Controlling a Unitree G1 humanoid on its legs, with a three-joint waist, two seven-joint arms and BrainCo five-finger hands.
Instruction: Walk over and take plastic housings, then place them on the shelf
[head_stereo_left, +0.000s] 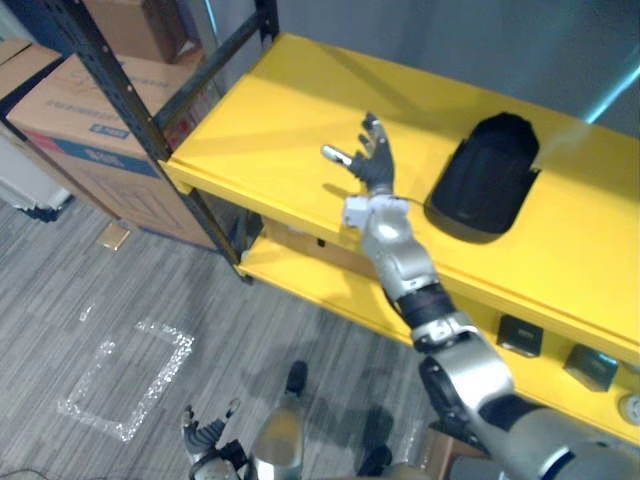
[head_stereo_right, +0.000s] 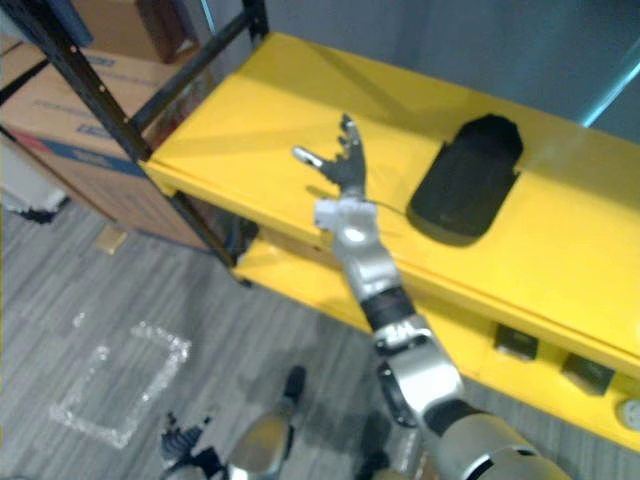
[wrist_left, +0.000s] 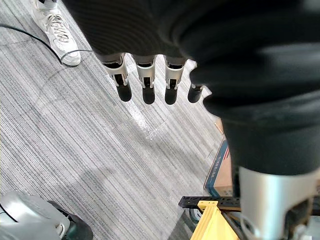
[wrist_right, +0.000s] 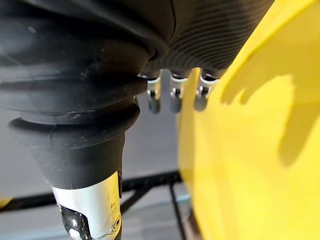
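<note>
A black plastic housing (head_stereo_left: 485, 178) lies flat on the yellow top shelf (head_stereo_left: 270, 110), toward its right part. My right hand (head_stereo_left: 372, 160) hovers over the shelf just left of the housing, open with fingers spread and holding nothing. In the right wrist view its fingers (wrist_right: 172, 92) hang straight beside the yellow shelf surface (wrist_right: 250, 150). My left hand (head_stereo_left: 205, 432) hangs low by my side above the floor, open and empty; its fingers (wrist_left: 145, 82) point down at the grey carpet in the left wrist view.
A black metal shelf post (head_stereo_left: 120, 95) frames the unit's left end. Cardboard boxes (head_stereo_left: 70, 125) stand left of it. A lower yellow shelf (head_stereo_left: 560, 390) carries small dark parts (head_stereo_left: 520, 335). Tape marks a rectangle (head_stereo_left: 130, 380) on the floor. A person's white shoe (wrist_left: 55, 30) stands nearby.
</note>
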